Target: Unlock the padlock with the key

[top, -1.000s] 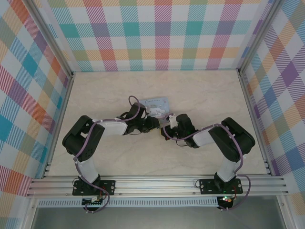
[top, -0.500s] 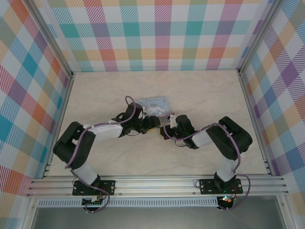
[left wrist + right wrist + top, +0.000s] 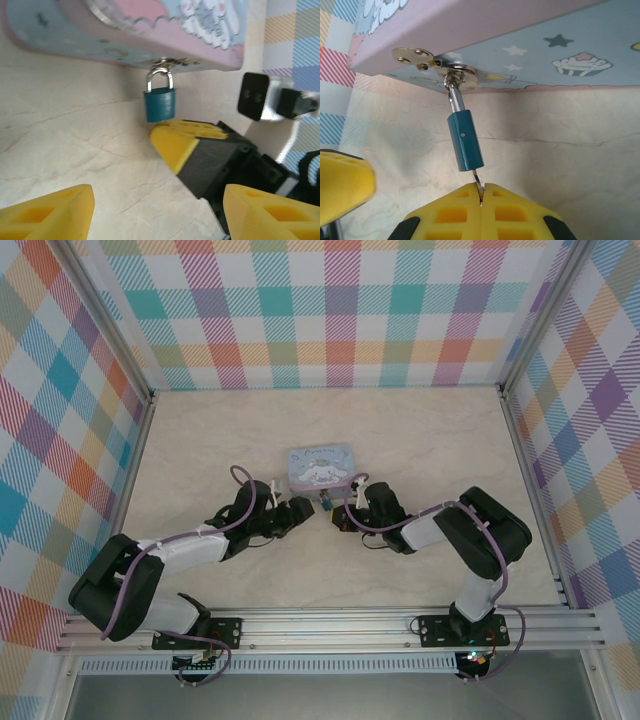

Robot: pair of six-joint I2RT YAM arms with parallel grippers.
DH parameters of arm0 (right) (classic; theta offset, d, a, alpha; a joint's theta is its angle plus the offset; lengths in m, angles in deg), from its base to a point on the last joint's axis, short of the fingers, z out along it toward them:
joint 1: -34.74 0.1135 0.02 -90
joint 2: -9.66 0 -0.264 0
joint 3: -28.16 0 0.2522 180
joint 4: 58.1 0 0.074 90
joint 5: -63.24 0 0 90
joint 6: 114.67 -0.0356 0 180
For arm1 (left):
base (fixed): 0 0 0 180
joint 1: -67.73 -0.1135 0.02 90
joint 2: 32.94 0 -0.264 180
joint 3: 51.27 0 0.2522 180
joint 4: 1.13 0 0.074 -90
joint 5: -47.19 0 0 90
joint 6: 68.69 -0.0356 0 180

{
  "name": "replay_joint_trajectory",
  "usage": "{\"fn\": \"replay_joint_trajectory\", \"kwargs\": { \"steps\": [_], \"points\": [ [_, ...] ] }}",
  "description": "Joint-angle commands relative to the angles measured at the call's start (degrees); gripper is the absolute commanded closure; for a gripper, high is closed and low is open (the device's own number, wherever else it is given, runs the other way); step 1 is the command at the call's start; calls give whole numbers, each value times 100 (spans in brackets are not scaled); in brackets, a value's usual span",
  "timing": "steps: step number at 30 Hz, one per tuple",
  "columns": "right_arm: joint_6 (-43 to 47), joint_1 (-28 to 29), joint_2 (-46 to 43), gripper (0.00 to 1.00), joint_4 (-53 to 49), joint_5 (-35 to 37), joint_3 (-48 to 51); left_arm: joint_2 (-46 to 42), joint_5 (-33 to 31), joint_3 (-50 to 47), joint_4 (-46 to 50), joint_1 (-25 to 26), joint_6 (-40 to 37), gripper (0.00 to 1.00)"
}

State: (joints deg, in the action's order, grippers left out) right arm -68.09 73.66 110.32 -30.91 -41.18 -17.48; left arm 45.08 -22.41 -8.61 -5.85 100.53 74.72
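From above, the table [image 3: 200,430] has checked walls [image 3: 340,330] on the left, far and right sides. A metal rail [image 3: 330,625] runs along the near edge. The tin box [image 3: 322,462] sits near the middle, with lots of bare table all round it. The padlock [image 3: 326,505] is on the near side of the tin. It sits between the left pincer [image 3: 303,508] and the right pincer [image 3: 341,517].

In the left wrist view, the left pincer [image 3: 157,200] is wide open with nothing in it. The padlock [image 3: 160,104] hangs from the tin box [image 3: 150,35], well ahead of its yellow fingers [image 3: 55,212]. The right pincer [image 3: 167,140] sits right under the padlock.

In the right wrist view, the right pincer [image 3: 481,195] squeezes tight on the key [image 3: 477,179]. The key's tip meets the bottom of the padlock [image 3: 465,141]. The shackle [image 3: 454,97] goes through the round clasp [image 3: 455,70] on the tin box [image 3: 545,45]. One finger [image 3: 342,185] of the left pincer is off to the left, apart from the padlock.
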Motion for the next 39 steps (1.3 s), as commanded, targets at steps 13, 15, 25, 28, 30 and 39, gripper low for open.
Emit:
{"fn": "replay_joint_trajectory", "kwargs": {
  "steps": [13,15,25,28,30,39],
  "points": [
    [-1248,159,-343,100,-288,-21,-282,1447,394,215,-2194,-45,1048,47],
    [-1281,160,-300,100,-298,-43,-301,1619,420,280,-2310,-45,1058,50],
    [-1354,160,-275,100,-258,-21,-275,2175,404,399,-2836,-45,1297,59],
    [-1362,160,-269,100,-245,-21,-276,2269,378,407,-2986,-45,1409,61],
    [-1367,158,-258,100,-240,-26,-277,2332,392,403,-3118,-45,1494,61],
    [-1531,156,-240,100,-116,-13,-291,2592,624,524,-3416,-28,1754,67]
  ]
}}
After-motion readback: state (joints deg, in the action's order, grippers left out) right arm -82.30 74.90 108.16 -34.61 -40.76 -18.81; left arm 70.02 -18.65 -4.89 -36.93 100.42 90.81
